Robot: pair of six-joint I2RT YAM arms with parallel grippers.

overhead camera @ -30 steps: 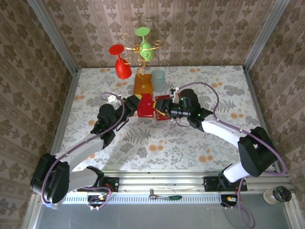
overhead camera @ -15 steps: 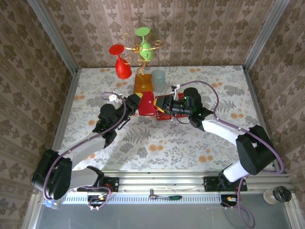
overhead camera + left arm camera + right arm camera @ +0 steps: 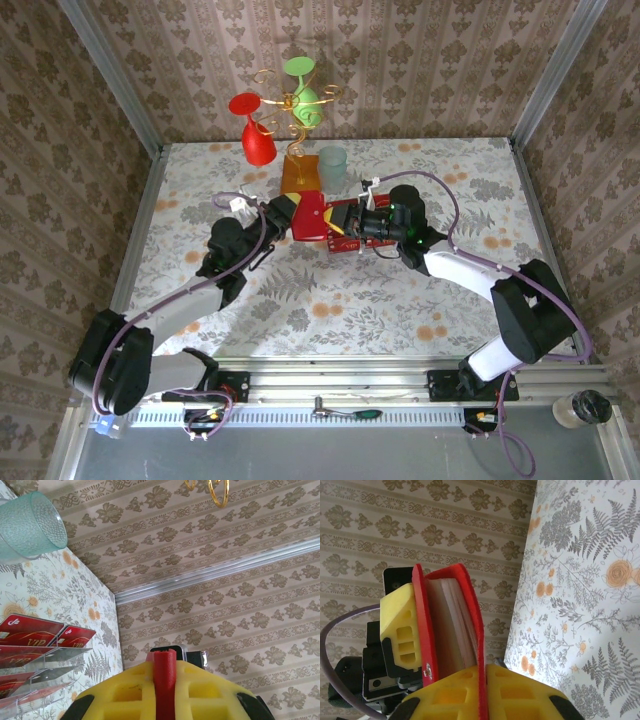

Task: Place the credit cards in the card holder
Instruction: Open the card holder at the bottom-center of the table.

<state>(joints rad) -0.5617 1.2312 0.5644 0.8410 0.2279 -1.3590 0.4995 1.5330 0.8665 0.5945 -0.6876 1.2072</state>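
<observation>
The card holder (image 3: 308, 218), a glossy red wallet, hangs between both grippers above the table's middle. My left gripper (image 3: 289, 211) is shut on one red edge (image 3: 164, 672). My right gripper (image 3: 482, 692) is shut on the other red flap, so the holder stands slightly spread with its pale inner pockets (image 3: 451, 625) showing. In the top view the right gripper (image 3: 345, 226) sits just right of the holder. Several red credit cards (image 3: 30, 632) lie stepped in a clear plastic tray (image 3: 52, 656), under the right gripper in the top view (image 3: 345, 244).
A gold wire stand on an orange-brown base (image 3: 300, 178) stands behind the holder, with a red glass (image 3: 256, 135) and a green glass (image 3: 303, 92) hung on it. A frosted teal cup (image 3: 332, 166) is beside it. Patterned walls close in three sides.
My right gripper has risen a little and closed its jaws on the red flap. The left gripper has kept its grip, shifting slightly.
</observation>
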